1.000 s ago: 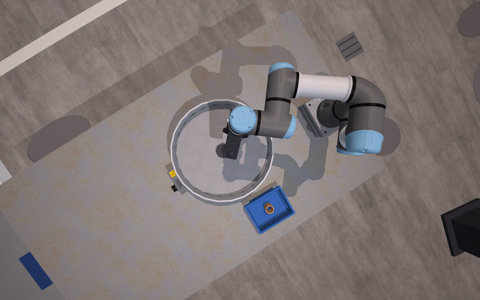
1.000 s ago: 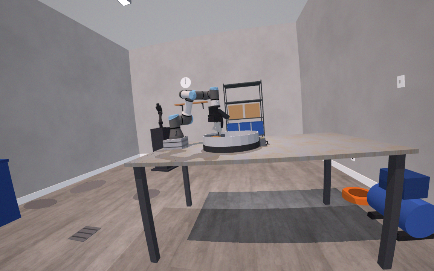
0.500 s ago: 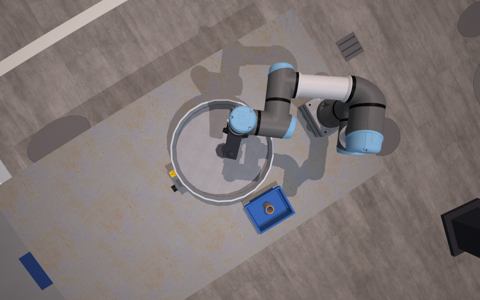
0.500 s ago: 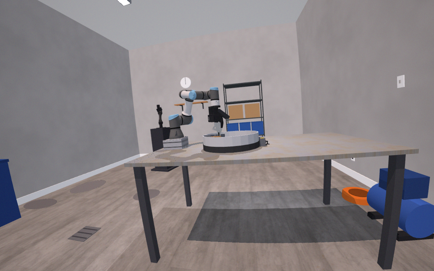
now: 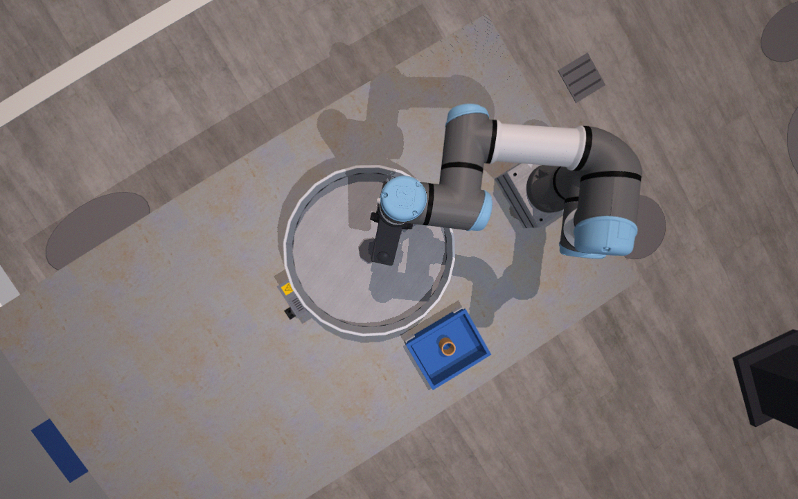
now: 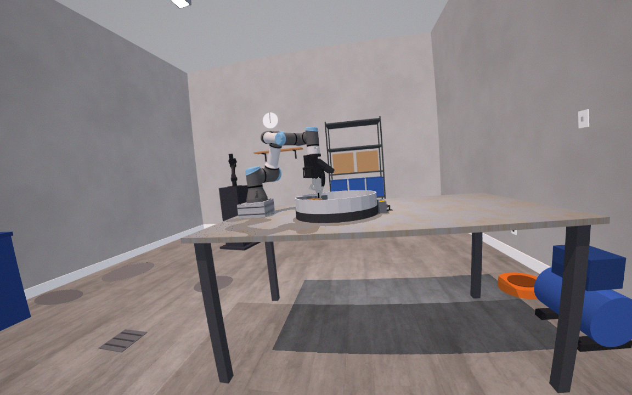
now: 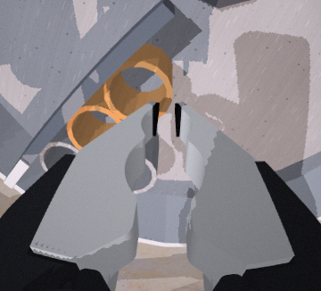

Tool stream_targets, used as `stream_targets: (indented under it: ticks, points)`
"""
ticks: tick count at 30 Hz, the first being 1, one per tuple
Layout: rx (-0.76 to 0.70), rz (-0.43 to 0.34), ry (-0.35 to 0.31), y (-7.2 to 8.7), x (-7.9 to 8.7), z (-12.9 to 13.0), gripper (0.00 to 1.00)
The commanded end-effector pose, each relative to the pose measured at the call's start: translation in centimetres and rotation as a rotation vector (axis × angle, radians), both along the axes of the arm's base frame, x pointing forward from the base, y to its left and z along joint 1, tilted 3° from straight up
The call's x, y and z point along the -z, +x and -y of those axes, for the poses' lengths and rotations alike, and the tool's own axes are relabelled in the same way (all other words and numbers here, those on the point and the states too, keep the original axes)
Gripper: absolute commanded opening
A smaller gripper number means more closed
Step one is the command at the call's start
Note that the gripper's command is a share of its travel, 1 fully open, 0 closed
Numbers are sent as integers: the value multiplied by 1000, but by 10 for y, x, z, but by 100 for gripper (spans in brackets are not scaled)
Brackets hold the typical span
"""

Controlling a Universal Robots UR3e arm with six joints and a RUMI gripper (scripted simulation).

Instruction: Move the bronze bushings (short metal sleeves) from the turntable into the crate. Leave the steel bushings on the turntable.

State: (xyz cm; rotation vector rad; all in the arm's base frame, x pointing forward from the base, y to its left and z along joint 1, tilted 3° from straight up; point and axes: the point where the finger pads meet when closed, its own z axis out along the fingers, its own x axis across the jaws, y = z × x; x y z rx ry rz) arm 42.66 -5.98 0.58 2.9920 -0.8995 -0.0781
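Observation:
Two bronze bushings (image 7: pixel 138 81) (image 7: pixel 91 123) lie side by side on the turntable (image 5: pixel 368 251), against a grey bar (image 7: pixel 111 68). Two steel bushings (image 7: pixel 54 159) (image 7: pixel 144 176) lie nearer me, partly hidden by my left finger. My gripper (image 7: pixel 167 104) hangs over the turntable with its fingers nearly together. Its tips are just beside the rim of the nearer bronze bushing, and only the turntable's surface shows in the narrow gap between them. From the side, the gripper (image 6: pixel 314 187) is just above the turntable's rim. The blue crate (image 5: pixel 447 348) holds one bronze bushing (image 5: pixel 449 348).
The turntable has a raised white rim (image 6: pixel 335 205). A small control box (image 5: pixel 293 297) sits at its left edge. The arm's base plate (image 5: pixel 523 198) is to the right of the turntable. The crate stands at the table's near edge, just beyond the rim.

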Motion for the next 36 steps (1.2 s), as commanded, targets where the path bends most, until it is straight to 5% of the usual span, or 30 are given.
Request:
stream_targets:
  ticks: [1, 36]
  points:
    - [0, 3, -1, 1, -1, 0, 5]
    - [0, 3, -1, 0, 23, 0, 5]
